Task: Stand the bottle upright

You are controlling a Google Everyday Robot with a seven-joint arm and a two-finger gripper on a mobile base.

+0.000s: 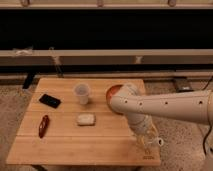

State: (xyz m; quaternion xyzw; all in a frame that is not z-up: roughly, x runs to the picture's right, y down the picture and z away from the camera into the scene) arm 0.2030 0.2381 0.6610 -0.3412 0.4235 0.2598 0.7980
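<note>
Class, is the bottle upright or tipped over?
Tipped: the bottle lies flat, wider than tall, near the cup. The gripper hovers apart, over the table near its right front corner.

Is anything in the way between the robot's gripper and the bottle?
No, nothing visible. The shut gripper is at the front right of the table; the bottle lies mid-table. Only bare wood is between them. The cup stands farther back, off that line.

The fingers [147,143], closed at the bench's [75,152] front right edge, blur together under the arm [165,106], which is cut off at right. Well left of them, the bottle's [85,119] cap is indistinct.
</note>
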